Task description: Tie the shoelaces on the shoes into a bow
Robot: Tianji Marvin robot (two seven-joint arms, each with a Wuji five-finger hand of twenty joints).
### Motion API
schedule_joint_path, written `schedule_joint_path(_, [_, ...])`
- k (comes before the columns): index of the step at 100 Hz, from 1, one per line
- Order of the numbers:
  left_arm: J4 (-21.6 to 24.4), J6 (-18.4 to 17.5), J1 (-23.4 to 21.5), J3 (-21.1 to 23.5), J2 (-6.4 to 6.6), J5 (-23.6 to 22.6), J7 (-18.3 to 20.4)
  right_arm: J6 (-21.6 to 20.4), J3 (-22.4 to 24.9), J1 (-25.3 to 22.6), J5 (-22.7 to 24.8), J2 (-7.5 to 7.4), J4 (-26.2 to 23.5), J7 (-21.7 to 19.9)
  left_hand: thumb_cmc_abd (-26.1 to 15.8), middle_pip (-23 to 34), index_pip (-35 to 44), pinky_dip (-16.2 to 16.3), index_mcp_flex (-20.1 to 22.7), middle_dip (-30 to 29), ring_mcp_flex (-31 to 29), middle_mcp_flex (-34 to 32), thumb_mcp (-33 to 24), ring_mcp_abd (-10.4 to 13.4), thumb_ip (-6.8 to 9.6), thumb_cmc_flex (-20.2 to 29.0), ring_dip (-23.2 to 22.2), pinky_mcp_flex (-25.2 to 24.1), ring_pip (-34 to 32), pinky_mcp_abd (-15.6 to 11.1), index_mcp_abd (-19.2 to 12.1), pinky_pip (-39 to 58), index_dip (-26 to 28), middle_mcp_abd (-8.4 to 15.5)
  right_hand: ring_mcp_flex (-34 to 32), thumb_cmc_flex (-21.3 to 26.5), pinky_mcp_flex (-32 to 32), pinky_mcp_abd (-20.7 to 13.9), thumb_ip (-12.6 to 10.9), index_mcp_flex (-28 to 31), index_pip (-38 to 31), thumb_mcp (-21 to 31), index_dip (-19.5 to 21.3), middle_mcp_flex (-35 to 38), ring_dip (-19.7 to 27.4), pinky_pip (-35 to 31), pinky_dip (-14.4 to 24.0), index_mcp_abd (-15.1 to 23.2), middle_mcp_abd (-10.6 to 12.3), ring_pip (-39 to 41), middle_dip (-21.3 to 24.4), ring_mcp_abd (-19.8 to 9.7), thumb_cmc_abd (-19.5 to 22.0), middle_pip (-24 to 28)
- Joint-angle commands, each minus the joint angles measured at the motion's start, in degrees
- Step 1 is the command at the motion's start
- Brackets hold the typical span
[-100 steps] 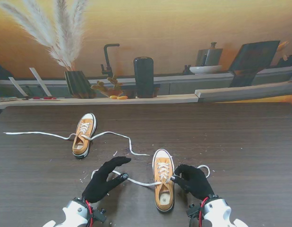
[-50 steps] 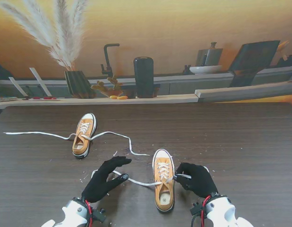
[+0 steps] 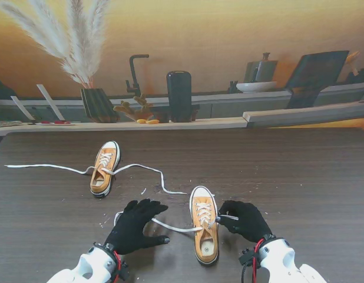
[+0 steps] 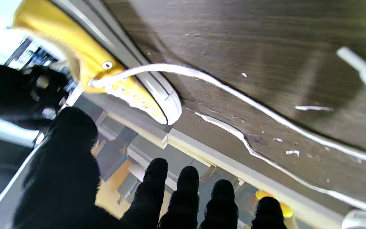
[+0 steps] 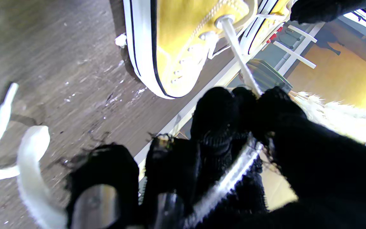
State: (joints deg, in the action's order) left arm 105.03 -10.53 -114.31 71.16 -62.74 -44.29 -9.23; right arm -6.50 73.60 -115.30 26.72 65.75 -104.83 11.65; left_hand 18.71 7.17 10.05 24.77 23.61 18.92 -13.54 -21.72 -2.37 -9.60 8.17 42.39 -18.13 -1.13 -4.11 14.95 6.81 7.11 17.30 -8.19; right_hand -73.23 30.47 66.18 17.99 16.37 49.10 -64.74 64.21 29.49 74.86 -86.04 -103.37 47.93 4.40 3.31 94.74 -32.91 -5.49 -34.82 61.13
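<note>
Out beyond the left hand (image 3: 136,227), farther from the robot and well apart, the other shoe (image 3: 104,168) lies with its laces trailing loose to both sides, untouched, so it looks like the later job. The left hand itself is spread flat, palm down, fingers apart and holding nothing; the left lace (image 3: 173,227) of the near shoe (image 3: 205,231) runs across the dark table (image 3: 300,171) beneath the hand, seemingly not in contact, though the stand view cannot settle that. My guess is it waits there to gather that strand once the other side is taut. Just to the hand's right sits the near shoe, toe pointing away from the robot, between the two hands so each can reach its own lace. On the shoe's far side the right hand (image 3: 244,219) is closed on the right lace (image 5: 238,55), pinched between thumb and fingertips, the strand stretched straight from the top eyelet to the grip; holding it tight probably keeps the shoe steady and the lace clear for crossing. No knot is formed yet.
</note>
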Motion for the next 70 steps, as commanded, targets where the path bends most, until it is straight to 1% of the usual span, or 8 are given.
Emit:
schedule_joint_path(1, [2.03,0.84,-0.27,-1.20,-0.14,1.31,1.11,-0.42,0.41,-0.40,-0.30,-0.20,-0.32,-1.00,3.15,1.43,0.75,1.86,2.06,2.78,-1.51,-0.28,-2.19,0.54,-0.59,-0.33,-2.84,0.92,-1.71,-2.10,0.84,0.72,0.79,0.86,-2.12,0.05,1.51,0.04,0.61,0.36,0.37,-1.65,-0.33,-0.81,-1.75,-13.71,-0.57,3.60,-5.35,0.94,-0.84,-10.28,0.80,-0.54])
schedule_joint_path(8, [4.06,5.57,-0.57,-2.82,0.04,1.15,2.52,-0.42,0.78,-0.78,-0.91,-0.26,-0.57,-1.63,4.41,2.72,1.54,2.66,3.65,4.85,-1.85,-0.70,-4.03,-0.40,0.35,0.44,-4.64,2.11,-2.75,-1.96,2.07,1.23,1.68,-0.62,-2.10,0.18,1.49,0.23,0.58,0.35,0.50,-1.78,-0.29,-0.88,-1.73,-13.40,-0.67,3.59,-5.34,0.66,-0.82,-9.99,0.85,-0.70])
schedule_joint_path(14, [5.46,9.19,-0.75,-4.13,0.31,-1.10,3.48,-0.38,0.97,-0.96,-1.31,-0.28,-0.70,-1.94,5.18,3.66,2.19,3.45,4.49,6.36,-2.23,-0.57,-5.07,-0.63,0.82,0.68,-6.11,3.24,-3.78,-2.14,2.50,1.97,2.42,-1.71,-2.10,0.24,1.47,0.39,0.56,0.31,0.61,-1.91,-0.24,-0.99,-1.65,-13.22,-0.73,3.63,-5.37,0.30,-0.81,-9.49,0.93,-0.82])
schedule_joint_path(24, [6.25,14.25,-0.24,-6.99,0.45,-5.17,2.46,-0.32,1.05,-1.12,-1.68,-0.29,-0.87,-2.17,6.24,5.71,4.17,4.95,6.00,9.72,-3.07,-1.09,-7.56,-0.73,1.75,0.33,-9.31,4.91,-5.94,-2.03,2.34,2.98,4.62,-2.08,-2.11,0.30,1.45,0.50,0.55,0.33,0.68,-2.04,-0.17,-1.19,-1.66,-13.04,-0.78,3.72,-5.43,0.26,-0.79,-9.46,1.00,-0.98])
schedule_joint_path(33, [6.21,18.00,0.85,-9.63,0.47,-7.46,1.31,-0.43,0.90,-1.14,-2.07,-0.27,-0.88,-2.22,6.91,6.92,5.83,5.85,6.86,11.42,-3.32,-1.36,-9.52,-0.68,2.35,0.23,-11.03,5.76,-7.61,-1.97,2.05,3.49,6.15,-2.27,-2.11,0.33,1.44,0.59,0.52,0.34,0.76,-2.10,-0.09,-1.22,-1.68,-12.92,-0.81,3.79,-5.43,0.25,-0.80,-9.46,1.07,-1.06])
schedule_joint_path(44, [5.80,21.53,2.39,-12.33,0.56,-9.70,0.83,-0.54,0.59,-1.05,-2.22,-0.29,-0.88,-2.29,7.25,7.36,6.81,6.23,7.76,11.89,-3.41,-1.65,-10.79,-0.69,2.71,0.90,-11.48,6.42,-8.37,-2.03,1.80,3.81,6.78,-2.32,-2.10,0.37,1.42,0.66,0.50,0.35,0.84,-2.16,-0.02,-1.21,-1.68,-12.77,-0.84,3.89,-5.36,0.17,-0.83,-9.40,1.09,-1.11])
schedule_joint_path(53, [4.63,23.57,3.94,-14.29,0.52,-11.14,-0.25,-0.54,0.53,-1.05,-2.10,-0.34,-0.92,-2.48,7.48,7.78,7.95,6.79,7.87,12.23,-3.47,-2.01,-12.47,-0.58,3.11,0.91,-11.67,7.02,-9.30,-2.18,1.60,4.18,7.51,-2.34,-2.10,0.35,1.41,0.69,0.49,0.34,0.92,-2.17,0.03,-1.21,-1.68,-12.66,-0.87,3.99,-5.33,0.12,-0.85,-9.37,1.13,-1.12])
schedule_joint_path(70, [2.31,25.82,6.68,-16.88,0.55,-12.14,-0.48,-0.19,0.63,-1.18,-2.21,-0.31,-1.04,-2.45,7.33,8.45,9.57,7.21,8.94,12.51,-3.72,-2.76,-14.07,-0.54,3.36,1.48,-11.81,7.49,-10.40,-2.03,1.19,4.48,8.15,-2.49,-2.09,0.35,1.39,0.76,0.48,0.35,1.08,-2.19,0.17,-1.24,-1.63,-12.35,-0.95,4.03,-5.36,-0.17,-0.88,-9.23,1.21,-1.22])
